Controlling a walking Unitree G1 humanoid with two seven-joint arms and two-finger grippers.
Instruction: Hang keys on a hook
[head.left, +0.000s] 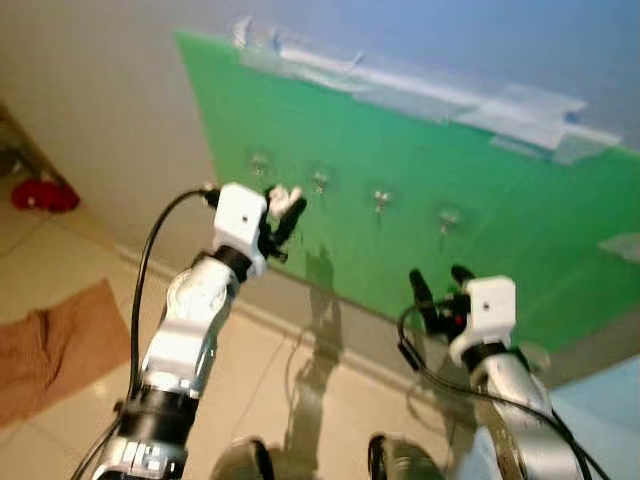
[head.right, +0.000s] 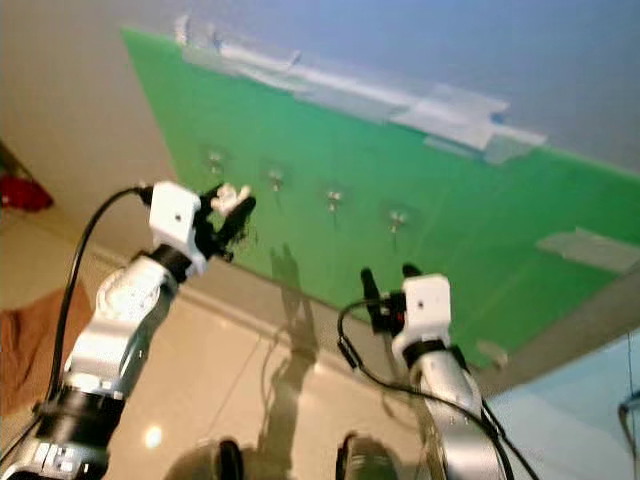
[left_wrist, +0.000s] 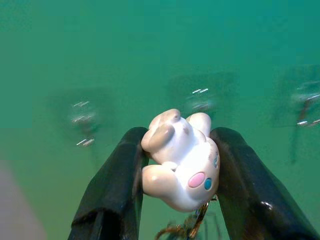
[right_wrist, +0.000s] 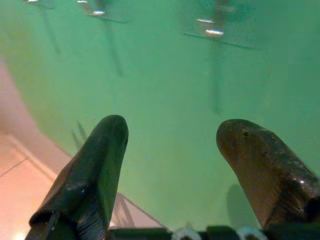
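A green board (head.left: 520, 200) is taped to the wall and carries a row of clear stick-on hooks (head.left: 320, 181). My left gripper (head.left: 282, 212) is raised close to the board between the two leftmost hooks, shut on a white bunny keychain (left_wrist: 180, 160). A key ring (left_wrist: 192, 227) dangles below the figure. Two hooks (left_wrist: 82, 117) (left_wrist: 200, 100) sit just ahead of the fingers. Lower down, my right gripper (head.left: 437, 287) is open and empty, pointing at the board under the rightmost hook (right_wrist: 215, 27).
Grey tape strips (head.left: 520, 115) hold the board's top edge. A brown cloth (head.left: 55, 345) lies on the tiled floor at the left, with a red object (head.left: 45, 195) by the wall. My own feet (head.left: 400, 460) show at the bottom.
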